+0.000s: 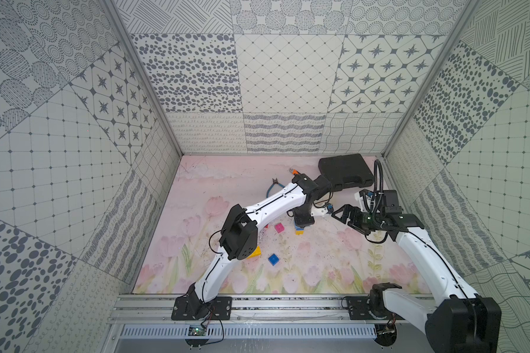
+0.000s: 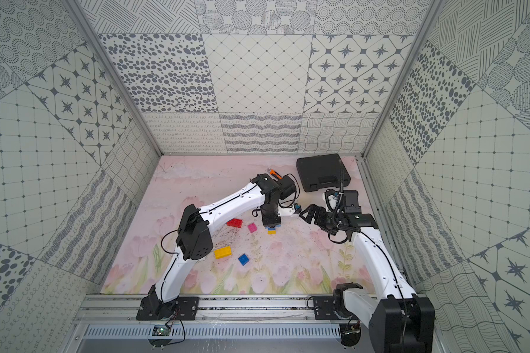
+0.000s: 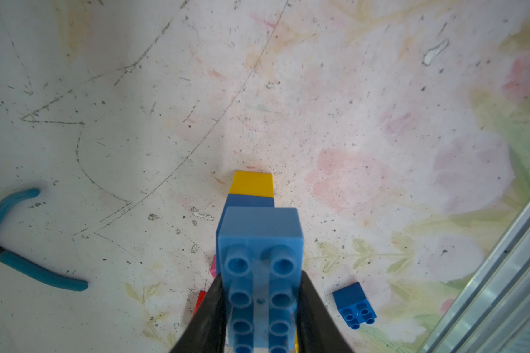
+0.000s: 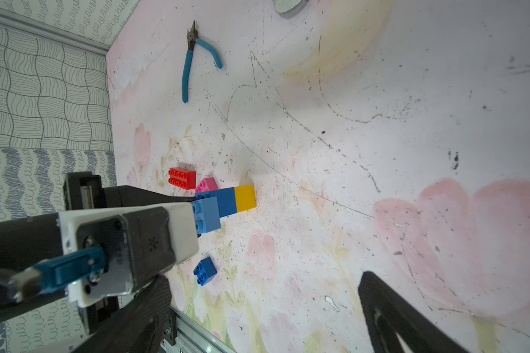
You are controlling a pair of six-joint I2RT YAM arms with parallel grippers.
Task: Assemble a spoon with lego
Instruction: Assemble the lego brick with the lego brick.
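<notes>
Spotted loose yellow brick (image 2: 222, 252), dark blue brick (image 2: 243, 259) nearer than the half-built spoon (image 4: 227, 201). Caught left gripper (image 3: 260, 276) clamped on light blue brick (image 3: 260, 227) atop it, right gripper (image 2: 307, 215) gaping empty beside. Looked like handle-stacking; needed a straight press-down next.

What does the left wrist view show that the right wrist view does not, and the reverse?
Only left wrist: both fingers of the left gripper pinching the light blue brick. Only right wrist: the open right gripper, the whole red brick. Both: the blue-and-yellow stack, the loose blue brick, the pliers.
</notes>
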